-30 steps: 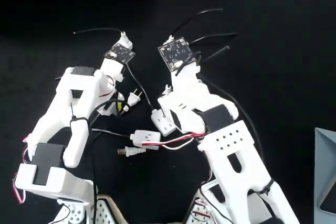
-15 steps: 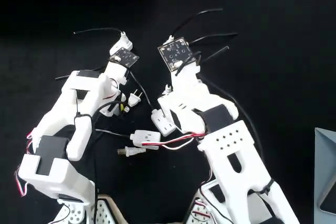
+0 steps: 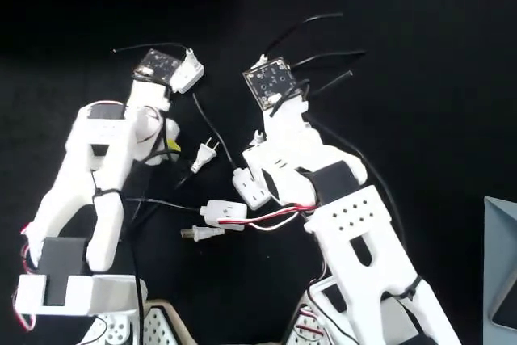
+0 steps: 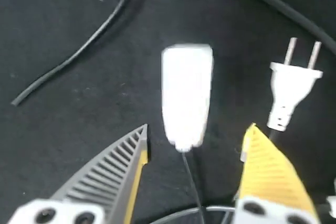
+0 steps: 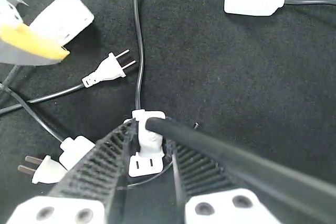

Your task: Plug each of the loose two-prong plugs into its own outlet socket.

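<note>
Smooth white plastic plug (image 4: pixel 292 94) lies on matt black cloth (image 4: pixel 63 114).

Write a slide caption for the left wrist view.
Open left end effector straddles a white outlet socket, loose two-prong plug beside it.

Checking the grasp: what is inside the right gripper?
A white two-slot outlet socket, clamped in the right gripper. A thick black cable crosses over it, covering part of it; its underside is hidden.

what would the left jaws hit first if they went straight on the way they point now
Probably the white rectangular socket block, lying straight ahead between the open left jaws; the white two-prong plug sits off to one side. Depth is unclear.
</note>
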You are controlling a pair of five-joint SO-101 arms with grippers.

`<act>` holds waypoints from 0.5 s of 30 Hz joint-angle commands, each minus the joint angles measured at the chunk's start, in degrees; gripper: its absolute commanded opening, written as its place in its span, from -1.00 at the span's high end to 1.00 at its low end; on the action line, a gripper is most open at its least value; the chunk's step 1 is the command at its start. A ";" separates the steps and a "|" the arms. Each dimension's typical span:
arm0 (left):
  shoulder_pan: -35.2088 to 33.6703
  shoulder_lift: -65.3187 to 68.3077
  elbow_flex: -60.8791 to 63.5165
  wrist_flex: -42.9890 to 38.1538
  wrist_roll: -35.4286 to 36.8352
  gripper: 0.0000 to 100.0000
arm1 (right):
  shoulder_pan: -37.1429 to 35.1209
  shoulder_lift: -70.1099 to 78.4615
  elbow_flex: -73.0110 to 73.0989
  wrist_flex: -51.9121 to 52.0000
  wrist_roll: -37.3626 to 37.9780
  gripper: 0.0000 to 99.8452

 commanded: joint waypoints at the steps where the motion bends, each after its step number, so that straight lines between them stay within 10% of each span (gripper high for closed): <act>1: -1.98 -0.09 -0.31 -2.55 -0.88 0.41 | 0.44 -0.92 -0.22 -0.97 0.09 0.98; 15: -10.68 13.80 -12.53 -4.31 -0.44 0.41 | -1.05 -0.92 0.04 -0.88 0.09 0.98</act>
